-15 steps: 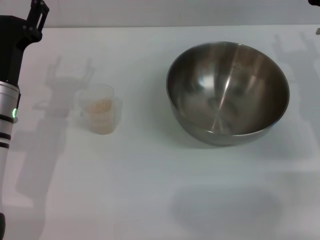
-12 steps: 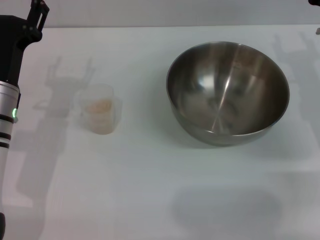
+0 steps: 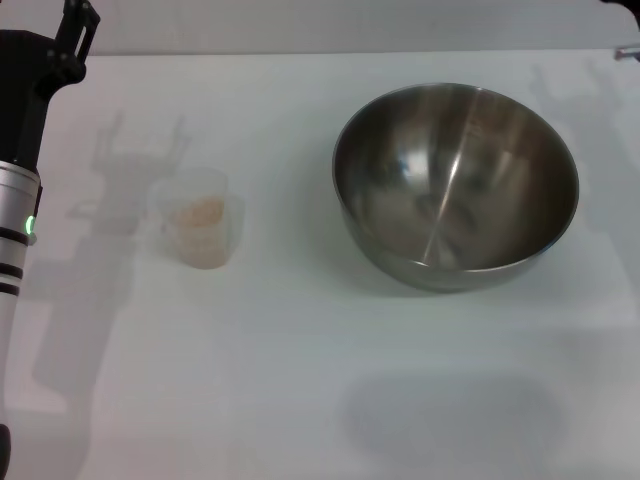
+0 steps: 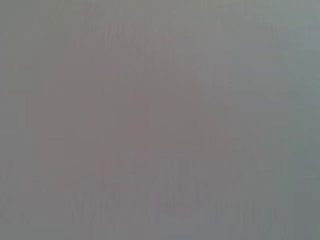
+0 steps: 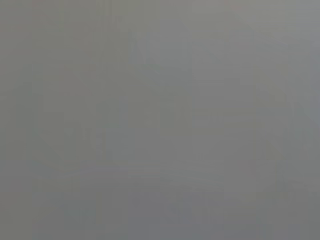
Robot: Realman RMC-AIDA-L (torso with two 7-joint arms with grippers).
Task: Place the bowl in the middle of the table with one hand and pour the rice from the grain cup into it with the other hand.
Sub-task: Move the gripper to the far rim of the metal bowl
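The bowl (image 3: 455, 185), a large shiny steel one, stands empty on the white table (image 3: 300, 380), right of the middle. The grain cup (image 3: 200, 228), small and clear, stands upright at the left with a low heap of beige rice (image 3: 197, 212) inside. My left arm (image 3: 18, 190) runs up the left edge, and its gripper (image 3: 78, 25) sits at the far left corner, well behind the cup and apart from it. Only a sliver of my right gripper (image 3: 626, 52) shows at the far right edge, behind the bowl. Both wrist views show only plain grey.
Shadows of both grippers fall on the table behind the cup and behind the bowl. The table's far edge (image 3: 320, 52) runs along the top of the head view. Nothing else stands on the table.
The sliver of my right gripper at the top right corner has shifted slightly left and up, and its shadow shifted with it. The bowl, the cup and the left arm have not moved.
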